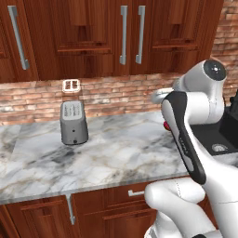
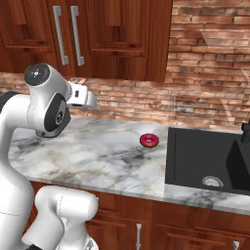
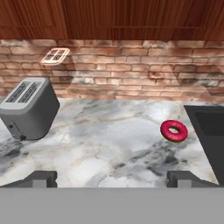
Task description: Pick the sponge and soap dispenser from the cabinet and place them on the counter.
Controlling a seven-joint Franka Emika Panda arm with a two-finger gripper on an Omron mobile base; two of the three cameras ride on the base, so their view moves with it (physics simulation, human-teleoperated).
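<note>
The cabinet [image 1: 93,37] hangs above the brick wall, its dark reddish-brown panelled doors shut and the grey bar handles [image 1: 123,35] side by side. The sponge and the soap dispenser are hidden. Below runs the veined marble counter [image 1: 116,153]. My gripper [image 3: 113,178] is open, its two dark fingertips [image 3: 43,177] spread wide with nothing between them. It hangs over the counter [image 3: 113,140] and faces the brick wall, below the cabinet's underside [image 3: 113,17]. The cabinet doors [image 2: 112,34] are also shut in the right base view.
A grey toaster [image 1: 73,122] stands at the counter's back left, also seen as the toaster [image 3: 28,109] in the hand view. A red doughnut [image 2: 149,140] lies beside the black sink [image 2: 205,161]. Reddish wood drawer fronts [image 1: 107,204] run below the counter.
</note>
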